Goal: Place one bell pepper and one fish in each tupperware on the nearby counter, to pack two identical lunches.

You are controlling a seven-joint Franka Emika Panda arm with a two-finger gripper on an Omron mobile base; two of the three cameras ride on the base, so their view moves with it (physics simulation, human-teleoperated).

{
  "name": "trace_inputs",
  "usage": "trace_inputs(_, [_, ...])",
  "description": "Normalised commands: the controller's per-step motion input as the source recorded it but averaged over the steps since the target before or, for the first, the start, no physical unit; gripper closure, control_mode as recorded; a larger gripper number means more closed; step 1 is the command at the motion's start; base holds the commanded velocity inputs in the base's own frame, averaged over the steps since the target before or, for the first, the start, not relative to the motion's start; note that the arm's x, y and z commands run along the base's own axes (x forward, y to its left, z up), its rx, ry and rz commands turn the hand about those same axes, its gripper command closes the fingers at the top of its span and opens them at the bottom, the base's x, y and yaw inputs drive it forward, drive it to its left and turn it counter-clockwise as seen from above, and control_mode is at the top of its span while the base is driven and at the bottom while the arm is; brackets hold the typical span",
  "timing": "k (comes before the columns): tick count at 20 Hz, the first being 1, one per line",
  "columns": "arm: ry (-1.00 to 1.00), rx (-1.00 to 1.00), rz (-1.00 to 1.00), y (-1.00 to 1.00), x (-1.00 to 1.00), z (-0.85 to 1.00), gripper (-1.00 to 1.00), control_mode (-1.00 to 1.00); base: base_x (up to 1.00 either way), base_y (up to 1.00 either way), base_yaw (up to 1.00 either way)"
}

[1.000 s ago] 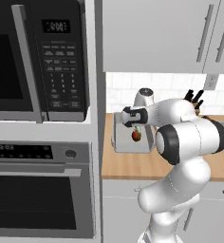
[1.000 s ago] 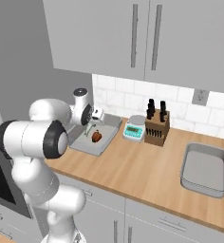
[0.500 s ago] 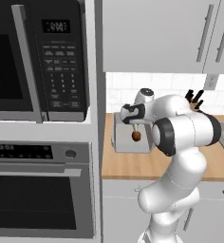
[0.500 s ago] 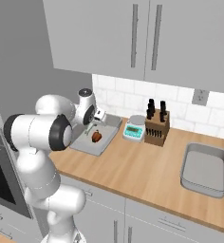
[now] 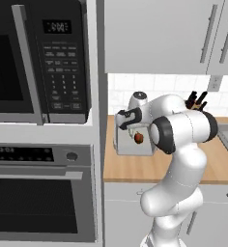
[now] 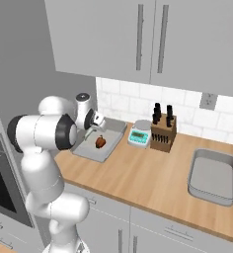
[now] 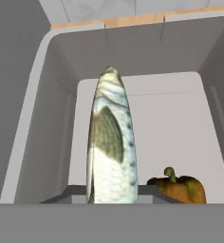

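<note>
1 silvery, grey-banded fish (image 7: 110, 142) gripped above an orange-brown bell pepper (image 7: 179, 187).

A pale silver-green fish (image 7: 110, 142) with a darker patch on its flank is held slanting over a grey tupperware (image 7: 47, 95), its mid-body gripped between the fingers and its nose pointing toward twelve o'clock in the hand view. A red-orange bell pepper (image 7: 179, 186) with a green stem is lying on the tub's floor at about four o'clock of the fish. That tub (image 6: 113, 141) is sitting on the light-brown wooden desk (image 6: 153, 180); a second grey tupperware (image 6: 213, 174), seemingly bare, is resting well apart at three o'clock.
</note>
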Motion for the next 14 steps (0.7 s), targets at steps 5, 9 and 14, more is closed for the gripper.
trace_inputs(5, [0.00, 0.00, 0.00, 0.00, 0.16, -0.13, -1.00, -1.00, 0.00, 0.00, 0.00])
trace_inputs(9, [0.00, 0.00, 0.00, 0.00, 0.00, -0.01, -1.00, -1.00, 0.00, 0.00, 0.00])
trace_inputs(14, [0.00, 0.00, 0.00, 0.00, -0.11, 0.02, -1.00, -1.00, 0.00, 0.00, 0.00])
